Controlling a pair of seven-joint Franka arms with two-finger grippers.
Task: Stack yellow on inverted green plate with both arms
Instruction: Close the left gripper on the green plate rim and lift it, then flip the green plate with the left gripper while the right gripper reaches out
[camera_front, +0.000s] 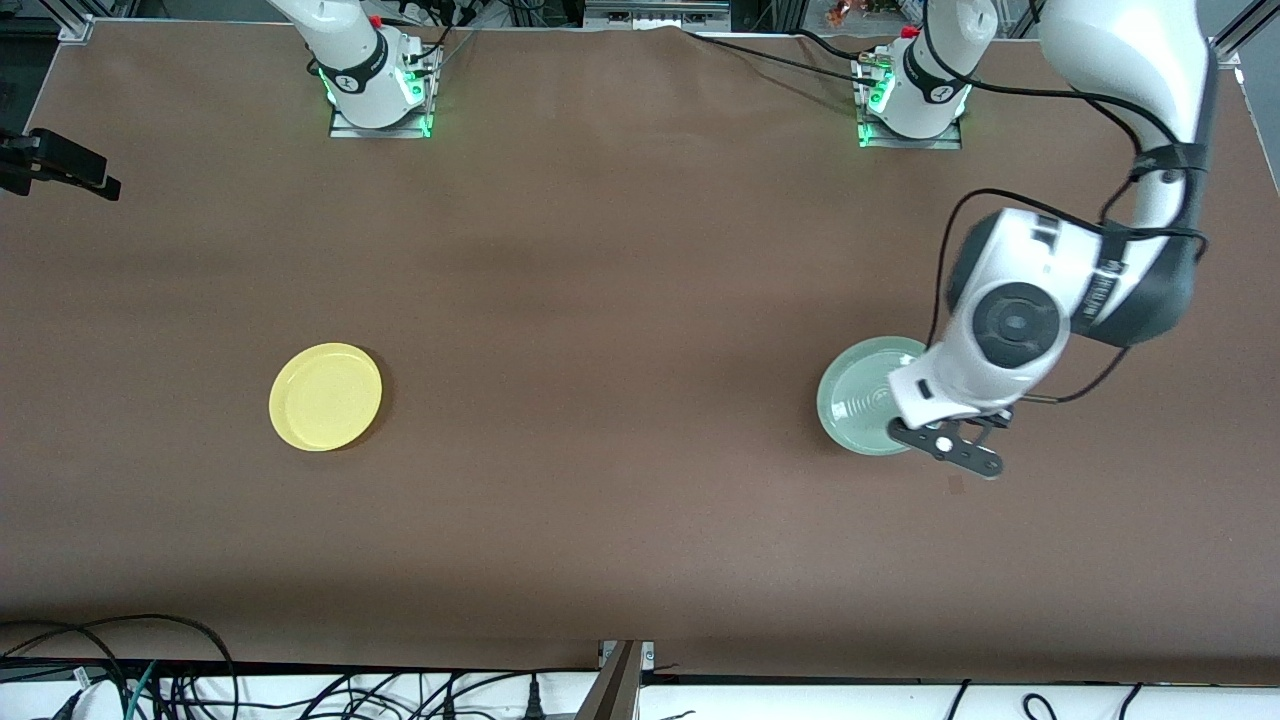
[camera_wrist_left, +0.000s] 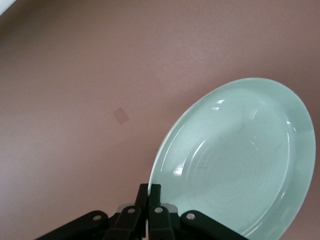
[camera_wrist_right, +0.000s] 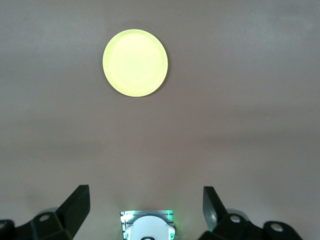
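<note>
The pale green plate (camera_front: 862, 396) is held in the air toward the left arm's end of the table. My left gripper (camera_front: 912, 418) is raised with it and shut on its rim. In the left wrist view the two fingers (camera_wrist_left: 155, 196) pinch the edge of the green plate (camera_wrist_left: 240, 165), whose hollow faces the camera. The yellow plate (camera_front: 325, 396) lies flat toward the right arm's end, alone. My right gripper (camera_wrist_right: 146, 192) is open and empty, high over its own base; it shows at the left edge of the front view. The yellow plate shows in its wrist view (camera_wrist_right: 135, 62).
The arm bases (camera_front: 380, 85) (camera_front: 915, 100) stand along the table's edge farthest from the front camera. My black right gripper juts in at the right arm's end. A small square mark (camera_front: 955, 485) is on the brown table beside the green plate.
</note>
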